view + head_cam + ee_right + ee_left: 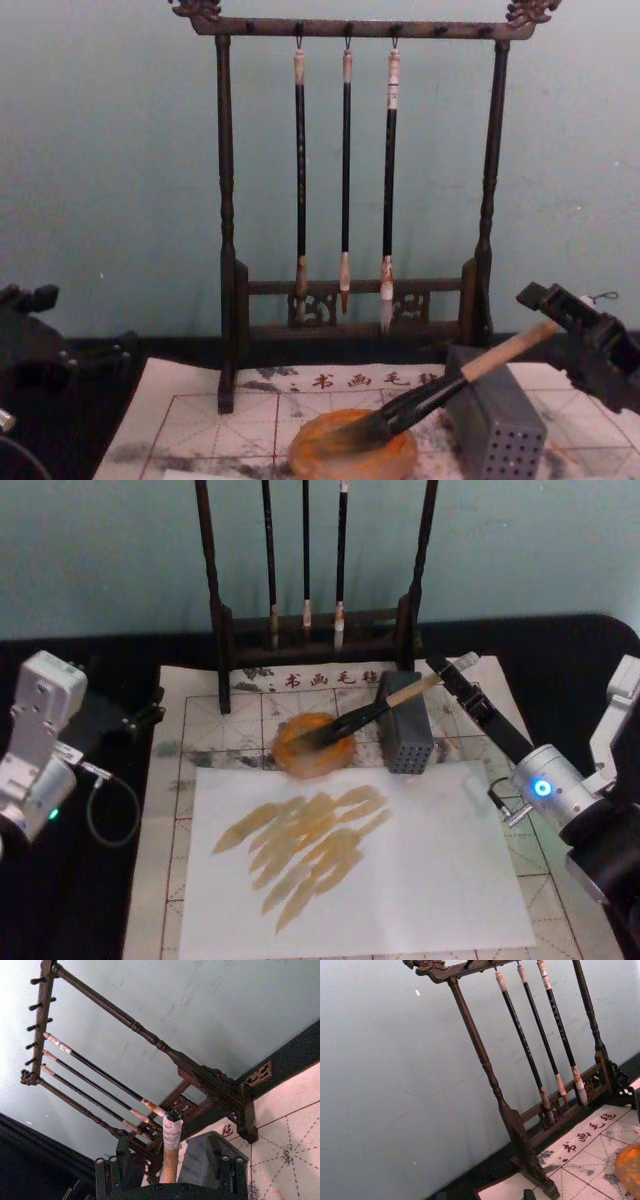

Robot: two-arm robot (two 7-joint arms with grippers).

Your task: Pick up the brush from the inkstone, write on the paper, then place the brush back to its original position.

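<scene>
My right gripper (pixel 452 672), jaws apart, straddles the brush (pixel 375 710) near its cap; shaft slants left onto the inkstone (pixel 303 763); left gripper (pixel 148 716) idles at the table (pixel 60 910) left edge

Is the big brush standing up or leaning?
Leaning. The brush dips into the inkstone, its handle sloping up across the grey box to the right gripper.

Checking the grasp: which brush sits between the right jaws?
The large bamboo-handled brush, bristles on the inkstone; the jaws of the right gripper stand open around its end. The three thin brushes hang from the rack.
</scene>
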